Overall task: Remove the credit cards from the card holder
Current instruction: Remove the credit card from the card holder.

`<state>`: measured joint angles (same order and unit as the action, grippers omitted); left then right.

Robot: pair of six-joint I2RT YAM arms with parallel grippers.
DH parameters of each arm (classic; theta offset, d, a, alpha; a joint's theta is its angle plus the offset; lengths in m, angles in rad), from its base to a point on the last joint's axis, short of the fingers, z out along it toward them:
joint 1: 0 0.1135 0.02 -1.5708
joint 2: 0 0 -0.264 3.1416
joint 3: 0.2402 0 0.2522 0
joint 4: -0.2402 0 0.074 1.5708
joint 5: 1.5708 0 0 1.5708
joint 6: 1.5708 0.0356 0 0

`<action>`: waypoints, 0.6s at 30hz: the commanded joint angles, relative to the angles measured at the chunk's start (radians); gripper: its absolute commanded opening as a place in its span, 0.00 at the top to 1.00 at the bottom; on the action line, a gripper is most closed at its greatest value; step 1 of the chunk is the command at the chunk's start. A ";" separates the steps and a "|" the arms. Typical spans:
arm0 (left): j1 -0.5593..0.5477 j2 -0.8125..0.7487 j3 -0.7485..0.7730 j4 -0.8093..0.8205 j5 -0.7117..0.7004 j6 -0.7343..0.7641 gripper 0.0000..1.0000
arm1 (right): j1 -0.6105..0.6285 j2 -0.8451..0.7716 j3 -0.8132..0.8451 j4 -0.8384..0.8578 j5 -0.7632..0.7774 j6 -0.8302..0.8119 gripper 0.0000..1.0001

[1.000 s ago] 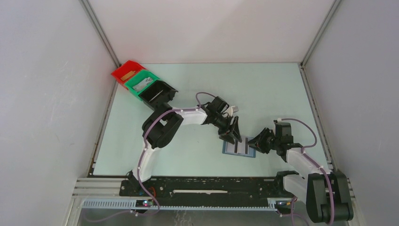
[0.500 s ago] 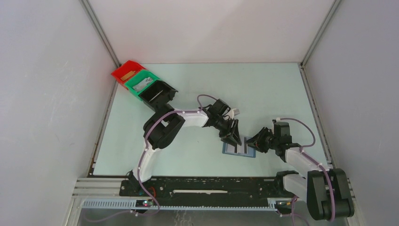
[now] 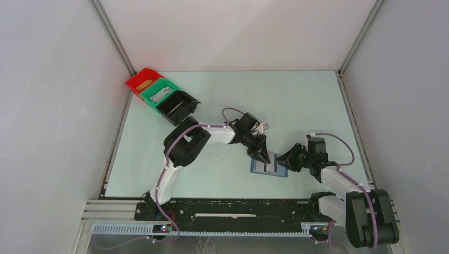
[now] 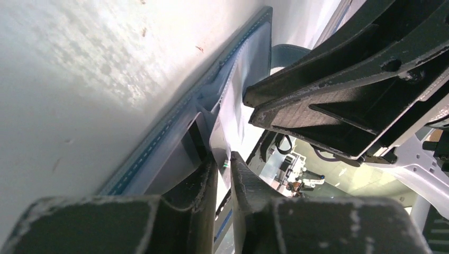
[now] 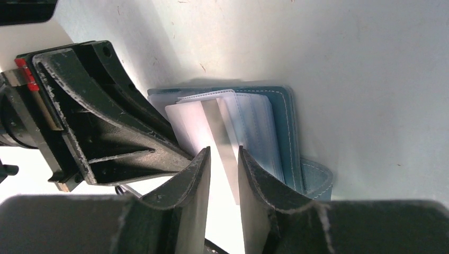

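Top external view gave me the slate-blue folding card holder (image 3: 269,168) lying spread open on the pale green table (image 3: 317,100), with the two claws meeting over it. Through the right wrist camera I saw its clear plastic sleeves (image 5: 254,124) fanned over the stitched blue cover. A small rounded tab (image 5: 317,182) stuck out from the holder's edge nearest that camera.

A thin pale card (image 5: 182,124) with a grey stripe overlapped the sleeves, and the stripe ran toward the lens. The black left gripper (image 3: 261,154) sat at the holder's far-left corner. In the left wrist view its fingers (image 4: 204,180) were pinched almost together with the card's pale edge caught in the slit, so I read it as clenched on that card.

The black right gripper (image 3: 282,159) sat at the holder's right edge. Its fingers (image 5: 196,169) stood a narrow gap apart, either side of the grey stripe. I could not tell whether the pads pressed the card.

Well apart from the holder, off to its far left, a red plastic bin (image 3: 136,78), a green plastic bin (image 3: 151,95) and a black plastic bin (image 3: 180,108) stood touching in a row.
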<state>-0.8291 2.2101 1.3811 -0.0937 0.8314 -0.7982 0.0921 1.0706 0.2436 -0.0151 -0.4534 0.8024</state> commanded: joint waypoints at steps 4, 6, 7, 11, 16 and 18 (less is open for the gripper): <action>-0.005 0.014 -0.015 0.053 -0.001 -0.026 0.98 | 0.007 -0.010 -0.016 -0.012 0.024 0.004 0.66; 0.003 0.005 -0.024 0.053 0.004 -0.019 1.00 | 0.007 -0.015 -0.018 -0.015 0.030 0.005 0.66; 0.008 -0.001 -0.030 0.051 0.011 -0.008 1.00 | 0.005 -0.017 -0.019 -0.017 0.031 0.006 0.67; 0.054 -0.037 -0.053 -0.017 0.042 0.067 1.00 | 0.000 -0.021 -0.023 -0.026 0.035 0.002 0.67; 0.115 -0.105 -0.020 -0.244 0.026 0.268 1.00 | -0.008 -0.004 -0.029 -0.016 0.036 0.003 0.67; 0.140 -0.127 0.011 -0.365 -0.031 0.361 1.00 | -0.009 -0.002 -0.028 -0.009 0.031 0.006 0.67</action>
<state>-0.7448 2.1746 1.3548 -0.2028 0.8917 -0.6678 0.0883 1.0576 0.2325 -0.0154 -0.4469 0.8097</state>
